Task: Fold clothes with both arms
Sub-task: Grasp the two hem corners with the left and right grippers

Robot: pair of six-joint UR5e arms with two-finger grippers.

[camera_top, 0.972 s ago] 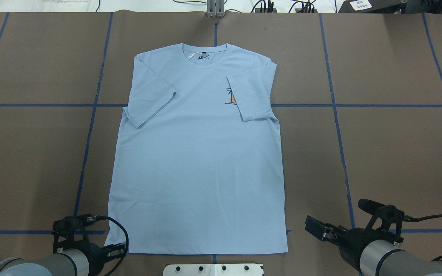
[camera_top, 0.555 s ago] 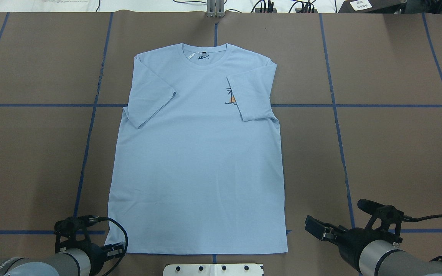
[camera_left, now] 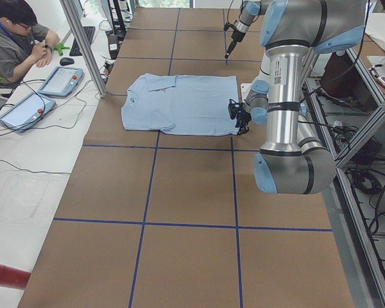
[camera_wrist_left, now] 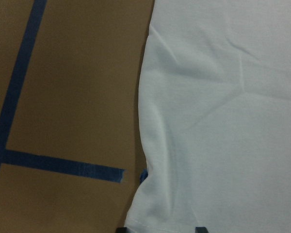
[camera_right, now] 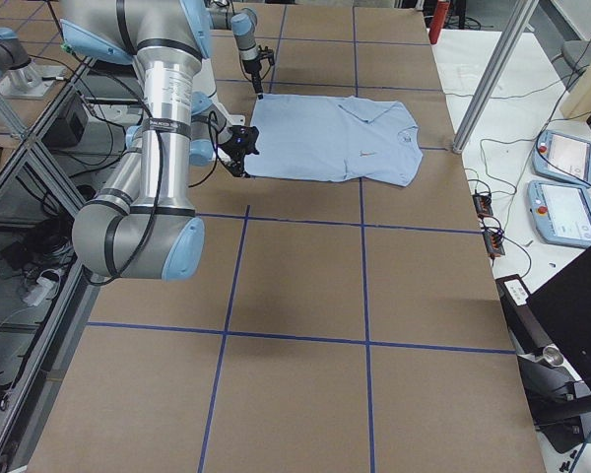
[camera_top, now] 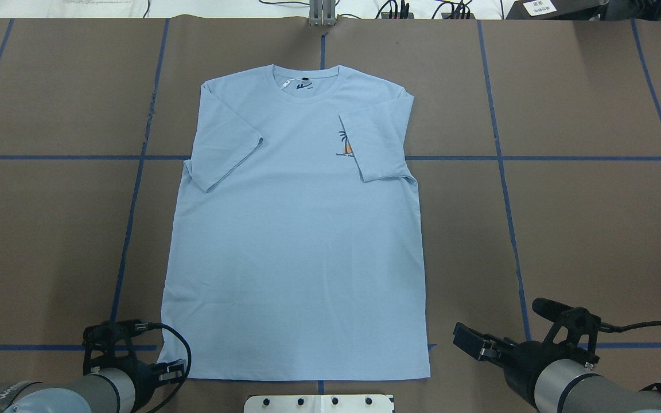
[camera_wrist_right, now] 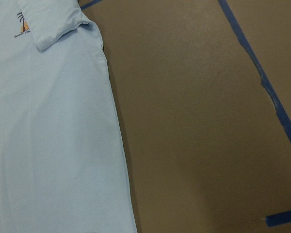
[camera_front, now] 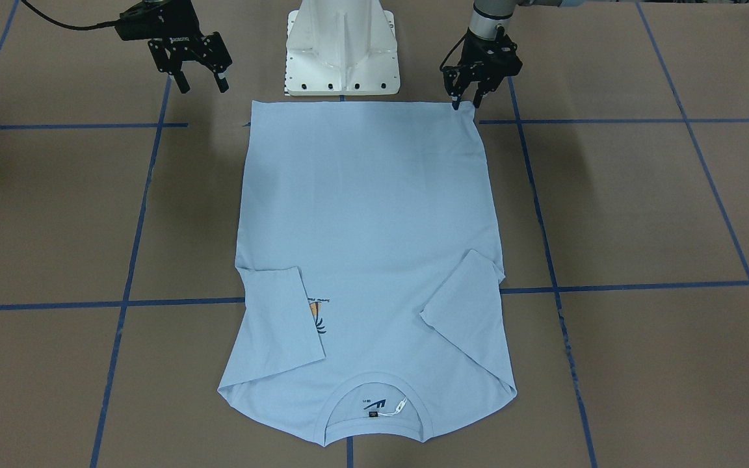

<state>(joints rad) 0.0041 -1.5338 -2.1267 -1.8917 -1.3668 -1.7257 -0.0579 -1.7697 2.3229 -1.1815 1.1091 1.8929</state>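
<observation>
Left gripper [camera_front: 466,105], jaws apart, straddles the shirt [camera_front: 368,214] hem at 1 o'clock; right gripper [camera_front: 200,83], spread, hangs clear at 11, so a lopsided pull could skew it.

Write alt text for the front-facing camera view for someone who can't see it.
A light blue T-shirt lies flat on a brown table, collar nearest the camera, both sleeves folded inward. At the far hem, the left claw is open at one corner; the right claw is open, clear of the other.
</observation>
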